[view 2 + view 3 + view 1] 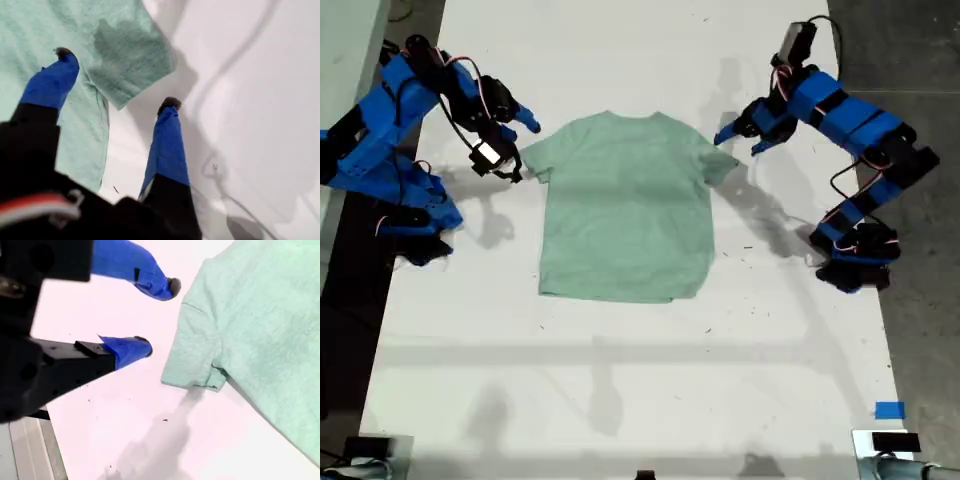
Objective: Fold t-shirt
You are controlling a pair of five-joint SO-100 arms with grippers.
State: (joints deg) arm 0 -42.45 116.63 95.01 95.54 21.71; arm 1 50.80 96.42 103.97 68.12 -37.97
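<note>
A: My first gripper [116, 77] is spread wide, holding nothing, straddling a sleeve edge of the t-shirt [625, 205]. The exterior view puts it right of centre.

B: My second gripper [159, 317] gapes empty just beside the other sleeve. Only the exterior view shows the whole shirt, flat at upper centre on the white table [620, 380].

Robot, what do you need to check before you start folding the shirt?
1. T-shirt spread flat on the table: ok.
2. My first gripper open: ok.
3. It straddles a sleeve: ok.
4. My second gripper open: ok.
5. It is over the other sleeve: not ok, it is beside it, over bare table.
6. Fingertips low enough to pinch cloth: not ok.
</note>
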